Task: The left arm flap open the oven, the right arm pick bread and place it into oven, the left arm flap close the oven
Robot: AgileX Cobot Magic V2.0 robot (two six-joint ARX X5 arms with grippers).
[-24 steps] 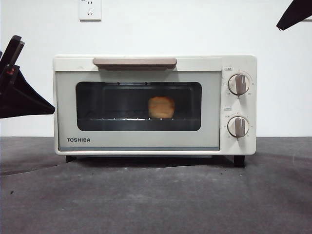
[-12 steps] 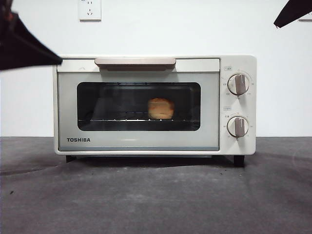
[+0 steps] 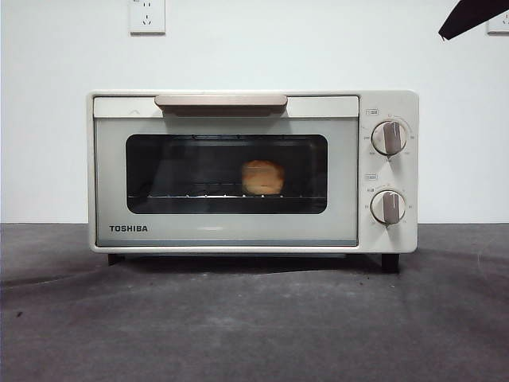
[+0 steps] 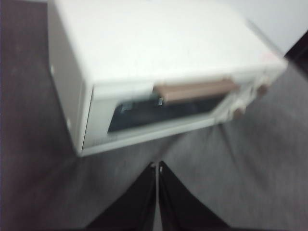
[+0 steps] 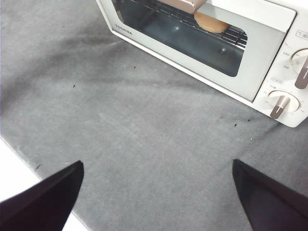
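The cream-white oven (image 3: 227, 232) stands on the dark table with its door shut and its beige handle (image 3: 221, 100) along the top. Through the dark glass the golden bread (image 3: 262, 177) lies on the wire rack, right of the middle. In the blurred left wrist view my left gripper (image 4: 157, 166) is shut and empty, raised above and in front of the oven (image 4: 144, 43). My right gripper (image 5: 157, 163) is open and empty over the table in front of the oven (image 5: 269, 29), with the bread (image 5: 210, 21) visible behind the glass.
Two grey-brown knobs (image 3: 389, 137) sit on the oven's right panel. A black arm tip (image 3: 469, 14) shows at the top right corner of the front view. A wall socket (image 3: 146, 16) is on the white wall. The table's edge (image 5: 19, 159) lies near the right gripper.
The dark arm at the left edge of the front view rose and left the picture. The oven door went from slightly ajar to fully shut. The black tip at top right drew upward.
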